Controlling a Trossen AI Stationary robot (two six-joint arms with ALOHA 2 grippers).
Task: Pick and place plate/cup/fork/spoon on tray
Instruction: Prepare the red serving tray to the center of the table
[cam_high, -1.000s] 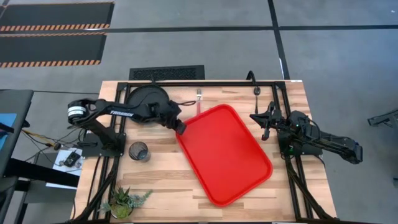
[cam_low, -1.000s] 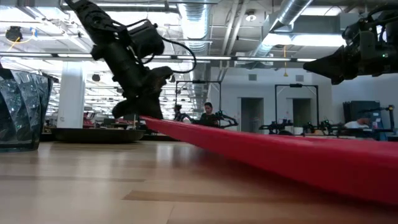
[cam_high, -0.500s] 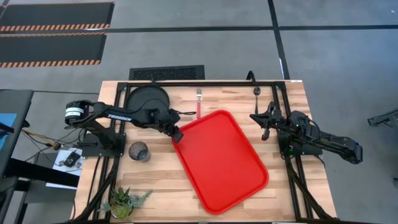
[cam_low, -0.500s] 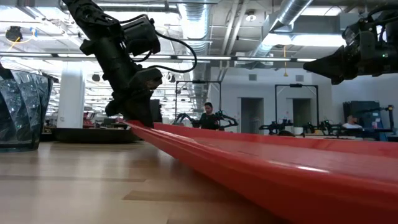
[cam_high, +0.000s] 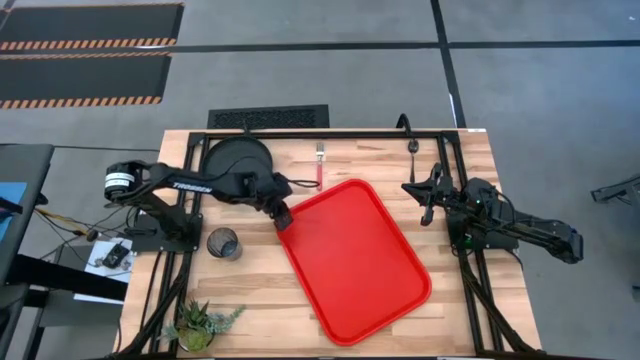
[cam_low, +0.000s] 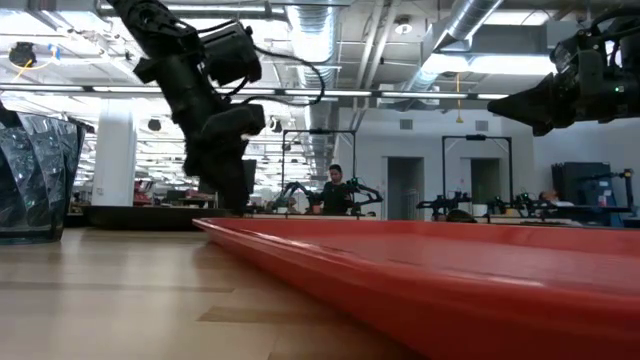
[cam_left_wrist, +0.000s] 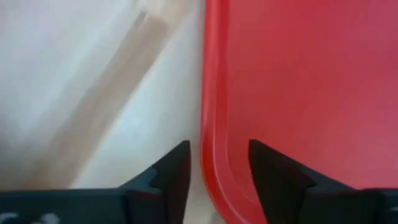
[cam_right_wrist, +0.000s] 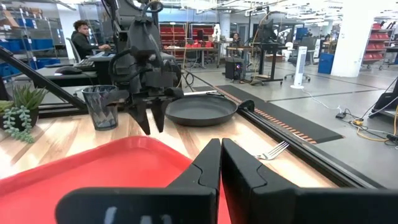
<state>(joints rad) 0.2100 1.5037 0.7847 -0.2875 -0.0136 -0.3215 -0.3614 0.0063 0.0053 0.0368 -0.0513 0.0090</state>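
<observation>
The red tray (cam_high: 355, 260) lies flat on the wooden table, turned askew. My left gripper (cam_high: 282, 218) stands open at the tray's far left corner, one finger outside the rim (cam_left_wrist: 211, 155) and one over the tray floor, with a gap on both sides. The black plate (cam_high: 238, 160) rests on the table at the far left. The dark cup (cam_high: 222, 243) stands at the left edge. The red-handled fork (cam_high: 320, 165) and the dark spoon (cam_high: 412, 150) lie near the far edge. My right gripper (cam_high: 425, 205) waits shut, above the table's right side.
A small potted plant (cam_high: 200, 325) stands at the near left corner. Black frame rails (cam_high: 330, 133) run along the far, left and right sides of the table. Bare wood shows between the cup and the tray.
My left gripper held the tray's far left corner lifted and drew it toward the table's left, turning the tray. The corner has come down and the tray now lies flat. The gripper has rolled, opened and let go of the rim.
</observation>
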